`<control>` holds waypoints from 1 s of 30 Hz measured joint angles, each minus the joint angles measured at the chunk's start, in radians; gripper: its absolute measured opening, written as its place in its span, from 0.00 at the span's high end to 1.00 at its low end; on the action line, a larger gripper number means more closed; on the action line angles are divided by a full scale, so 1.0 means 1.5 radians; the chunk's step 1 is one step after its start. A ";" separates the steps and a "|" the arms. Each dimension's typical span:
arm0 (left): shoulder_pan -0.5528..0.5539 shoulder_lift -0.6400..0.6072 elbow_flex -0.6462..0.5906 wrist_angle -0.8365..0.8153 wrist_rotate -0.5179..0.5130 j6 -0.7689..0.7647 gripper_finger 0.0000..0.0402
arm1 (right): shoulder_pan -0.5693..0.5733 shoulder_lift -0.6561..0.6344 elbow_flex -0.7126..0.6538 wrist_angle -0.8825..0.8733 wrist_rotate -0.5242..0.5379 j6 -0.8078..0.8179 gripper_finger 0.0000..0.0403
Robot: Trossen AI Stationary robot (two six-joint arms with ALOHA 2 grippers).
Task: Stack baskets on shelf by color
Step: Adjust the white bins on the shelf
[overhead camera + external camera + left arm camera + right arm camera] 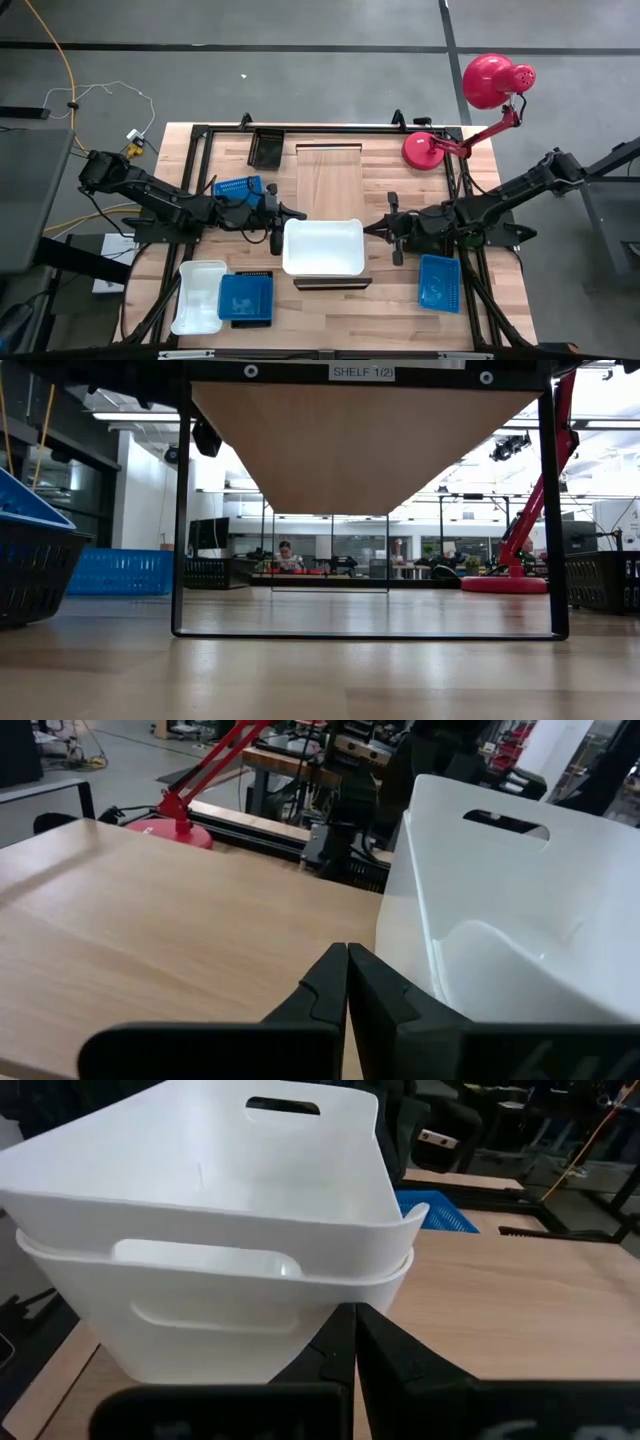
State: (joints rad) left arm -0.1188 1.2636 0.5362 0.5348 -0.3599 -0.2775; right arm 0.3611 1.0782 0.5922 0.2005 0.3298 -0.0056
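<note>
Two white baskets (322,248) sit nested one in the other on the near end of the pale wooden shelf (330,180), which stands raised on a black frame (180,510). My left gripper (298,214) is shut, level, just off the stack's far left corner (400,910), with bare wood showing between them. My right gripper (370,228) is shut and level at the stack's right short wall (250,1330). A third white basket (198,296) and a blue basket (245,297) resting on a black one lie near left on the table. My right gripper's shut fingertips (345,1330) stand right at the lower right wall of the white stack, coming level from the table's right. The view looks along the fingers, so I cannot tell whether they touch it.
A blue basket (238,187) lies behind my left arm, a black one (265,148) at the far edge, another blue one (440,282) near right. A red lamp (430,150) stands at the far right. The shelf's far half is bare.
</note>
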 joint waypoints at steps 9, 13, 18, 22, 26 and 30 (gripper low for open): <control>0.000 0.046 0.000 0.080 0.009 -0.005 1.00 | 0.000 -0.005 0.000 -0.003 0.023 -0.015 1.00; 0.000 0.077 0.017 0.082 0.013 0.003 1.00 | 0.000 -0.006 0.000 -0.005 0.026 -0.017 1.00; 0.000 0.063 0.033 0.080 0.008 0.032 1.00 | 0.000 -0.005 0.000 -0.005 0.026 -0.017 1.00; 0.000 0.026 0.034 0.067 0.005 0.046 1.00 | 0.000 -0.005 0.000 -0.006 0.025 -0.019 1.00; 0.000 -0.026 0.033 0.010 0.000 0.053 1.00 | 0.000 -0.005 0.000 -0.021 0.025 -0.019 1.00; 0.000 -0.072 0.033 -0.049 -0.011 0.054 1.00 | 0.000 -0.005 0.000 -0.025 0.024 -0.024 1.00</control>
State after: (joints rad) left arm -0.1184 1.1557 0.5861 0.4613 -0.3761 -0.1968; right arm 0.3607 1.0714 0.5922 0.1635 0.3664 -0.0420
